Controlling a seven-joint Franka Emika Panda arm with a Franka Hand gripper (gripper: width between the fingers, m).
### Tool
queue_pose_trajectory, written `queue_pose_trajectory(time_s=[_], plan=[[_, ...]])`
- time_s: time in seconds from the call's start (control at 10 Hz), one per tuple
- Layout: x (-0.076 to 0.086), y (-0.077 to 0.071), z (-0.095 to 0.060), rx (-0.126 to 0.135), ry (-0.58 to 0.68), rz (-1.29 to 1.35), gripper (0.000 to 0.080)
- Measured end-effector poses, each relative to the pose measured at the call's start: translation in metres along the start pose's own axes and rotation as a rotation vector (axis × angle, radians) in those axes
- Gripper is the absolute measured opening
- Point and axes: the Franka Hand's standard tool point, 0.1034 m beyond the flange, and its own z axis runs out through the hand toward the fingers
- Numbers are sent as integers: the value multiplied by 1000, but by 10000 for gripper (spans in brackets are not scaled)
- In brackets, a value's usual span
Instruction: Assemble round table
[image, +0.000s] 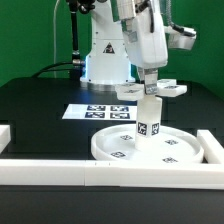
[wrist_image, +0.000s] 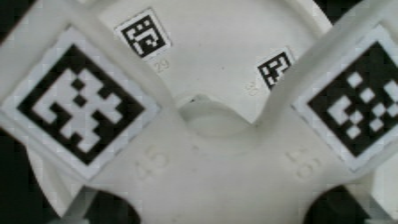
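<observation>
Gripper clenched on cross-shaped base, lobes level, directly above upright square-section leg; contact between base and leg top cannot be told. Leg stands mid rimmed round disc on black table. Exterior view: marker board at disc's ten o'clock, white rail at six o'clock.

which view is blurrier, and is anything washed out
Wrist view: blurrier, the cross-shaped base fills the frame so close that its tag edges go soft. Exterior view: sharper, evenly lit, but the white round disc and leg look nearly washed out, and the disc's tags are too small to read.
</observation>
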Motion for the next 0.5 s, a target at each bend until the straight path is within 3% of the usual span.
queue_pose_trajectory(time_s=[0.2, 0.3, 0.5], plan=[[-1, 0, 0, -8, -2, -31, 447], [-2, 0, -3, -29, -17, -66, 608], [-5, -4, -17, -32, -40, -102, 640]])
